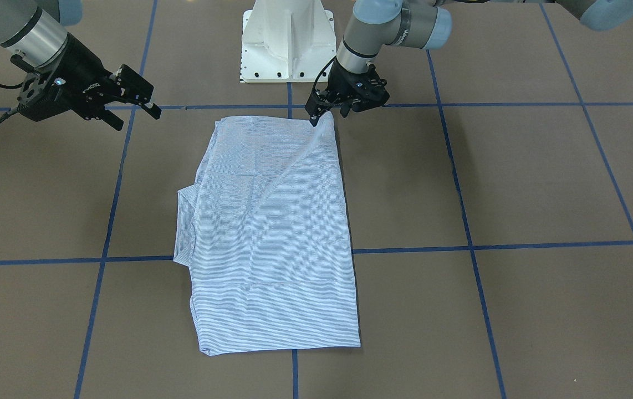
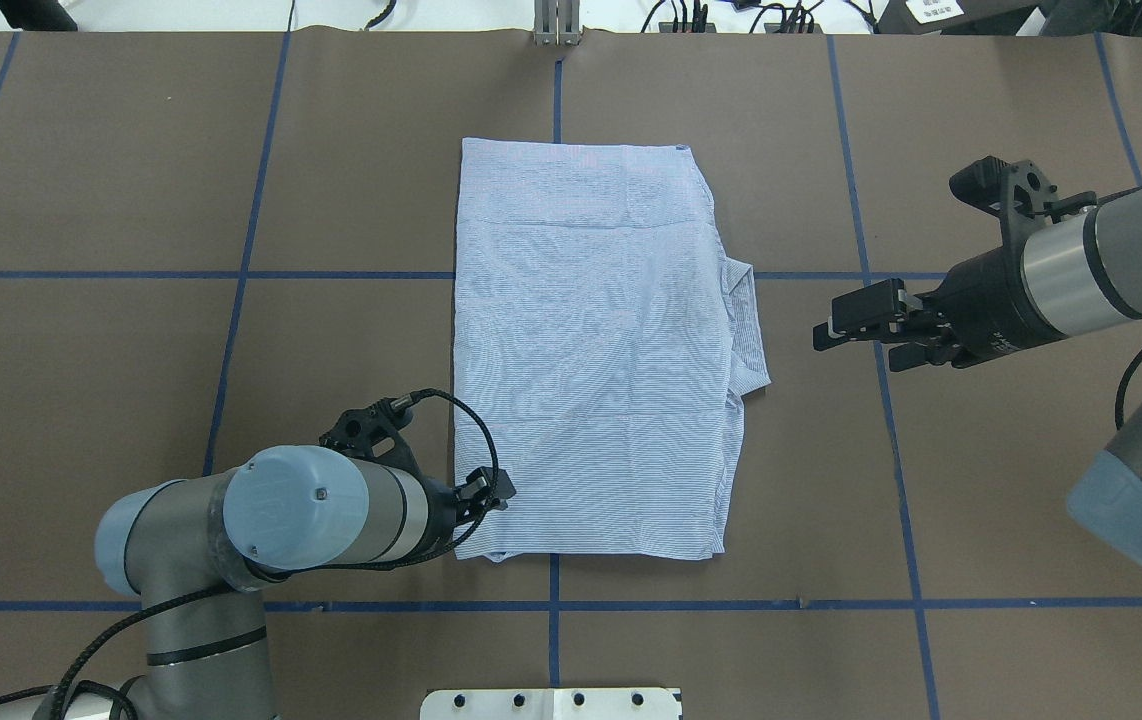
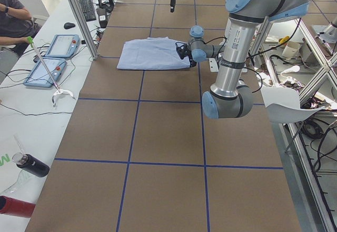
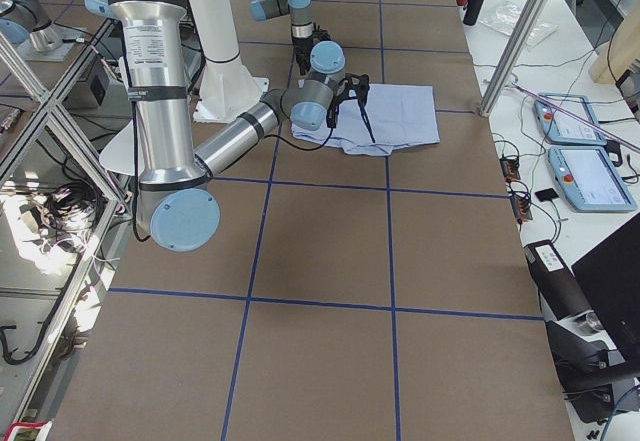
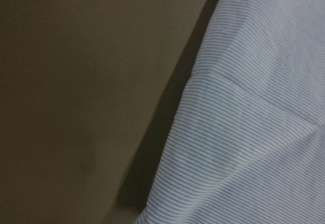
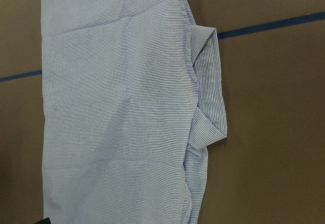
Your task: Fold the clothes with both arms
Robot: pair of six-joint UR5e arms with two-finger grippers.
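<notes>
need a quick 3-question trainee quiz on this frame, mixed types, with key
1. True or false: the right gripper is touching the shirt.
2. The left gripper is at which part of the shirt? A) its middle B) a corner nearest the white base C) its far edge
3. Fill in: the flap sticking out of the folded shirt points to the robot's ___ side.

Key: 1 false, it hovers clear of the cloth; 2 B; 3 right.

Overhead and front views opposed, steeply down, side views down on the surface (image 2: 131,150), wrist cameras close on shirt (image 6: 117,107).
</notes>
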